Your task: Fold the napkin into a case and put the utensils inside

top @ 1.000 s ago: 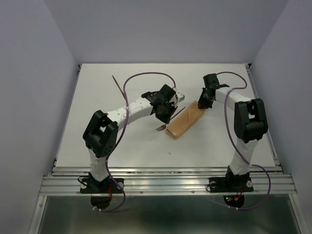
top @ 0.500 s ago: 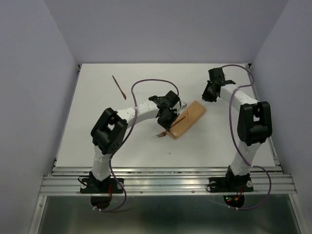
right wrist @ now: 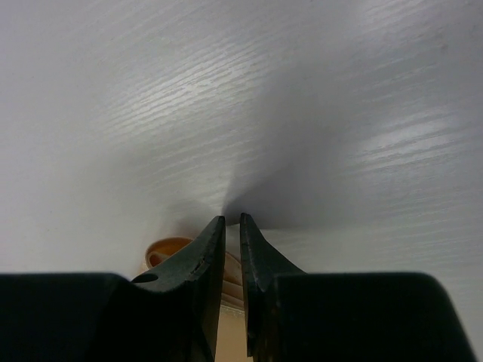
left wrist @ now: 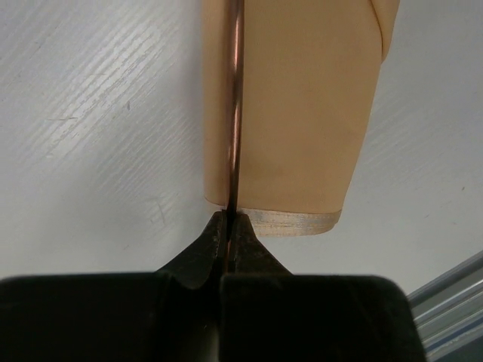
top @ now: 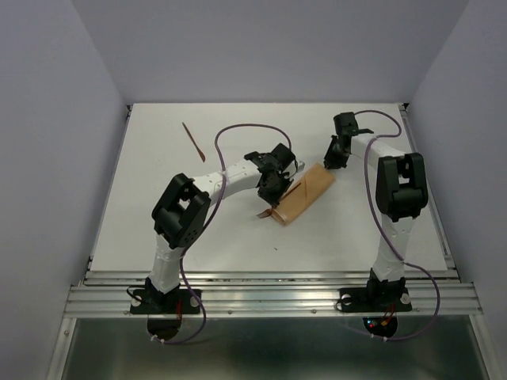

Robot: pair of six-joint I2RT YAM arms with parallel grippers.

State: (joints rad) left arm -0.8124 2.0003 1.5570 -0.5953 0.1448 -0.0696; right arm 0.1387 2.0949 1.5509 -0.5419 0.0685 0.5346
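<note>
On the white table [top: 333, 237] the tan case [top: 311, 188] lay central, angled toward 2 o'clock, my right gripper [right wrist: 230, 220] at that end with jaws nearly closed, hold unclear, my left gripper [left wrist: 228, 222] clamped on a thin utensil [left wrist: 235, 113] at its 7 o'clock end, spare utensil [top: 192, 141] at 10 o'clock.

Overhead, close wrist views sharing case [top: 309, 190]

case [top: 305, 192]: 1 | utensils: 2, namely loose utensil [top: 192, 140] and held utensil [left wrist: 235, 113] | grippers: 2, namely left gripper [left wrist: 228, 224] and right gripper [right wrist: 226, 222] | table [top: 158, 229]: 1
</note>
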